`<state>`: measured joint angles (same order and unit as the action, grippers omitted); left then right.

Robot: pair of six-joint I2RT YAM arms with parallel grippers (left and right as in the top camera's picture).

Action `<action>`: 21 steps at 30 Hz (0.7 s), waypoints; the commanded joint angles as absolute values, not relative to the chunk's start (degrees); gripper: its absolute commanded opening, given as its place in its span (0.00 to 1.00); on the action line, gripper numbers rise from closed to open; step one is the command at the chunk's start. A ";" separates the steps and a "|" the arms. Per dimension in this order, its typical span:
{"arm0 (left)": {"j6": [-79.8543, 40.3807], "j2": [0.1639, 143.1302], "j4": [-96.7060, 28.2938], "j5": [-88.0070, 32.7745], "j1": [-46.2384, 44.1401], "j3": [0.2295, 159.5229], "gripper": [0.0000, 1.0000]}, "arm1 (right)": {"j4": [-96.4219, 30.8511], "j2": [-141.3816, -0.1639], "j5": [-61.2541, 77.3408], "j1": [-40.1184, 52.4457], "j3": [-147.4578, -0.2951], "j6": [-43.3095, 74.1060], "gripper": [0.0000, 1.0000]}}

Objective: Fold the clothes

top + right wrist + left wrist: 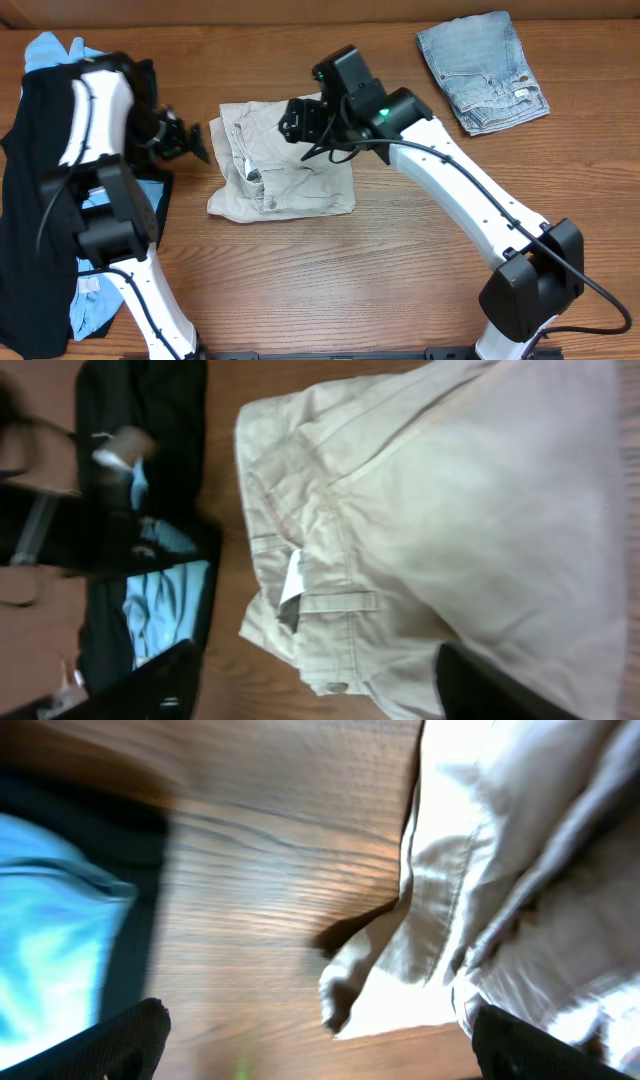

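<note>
Beige khaki shorts [285, 165] lie folded on the wooden table at centre; they also show in the left wrist view [520, 870] and the right wrist view [450, 510]. My left gripper [190, 140] is open and empty just left of the shorts' left edge, its fingers apart [315, 1045]. My right gripper [297, 120] hovers open and empty above the shorts' top edge, its fingers spread over the waistband side [315, 680]. Folded denim shorts [482, 72] lie at the back right.
A pile of black and light blue clothes [40, 200] covers the table's left side around the left arm's base. It shows in the right wrist view [150, 590] and the left wrist view [50, 940]. Bare wood [330, 280] lies in front of the shorts.
</note>
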<state>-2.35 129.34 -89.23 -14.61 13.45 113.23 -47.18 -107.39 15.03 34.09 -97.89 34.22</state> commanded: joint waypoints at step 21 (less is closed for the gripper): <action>2.39 129.23 -88.86 -15.09 12.25 125.58 1.00 | -34.89 -126.96 14.92 47.77 -96.38 32.51 0.04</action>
<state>-0.03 129.36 -89.08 -14.37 13.96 125.10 -34.72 -125.91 13.58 47.16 -96.75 32.99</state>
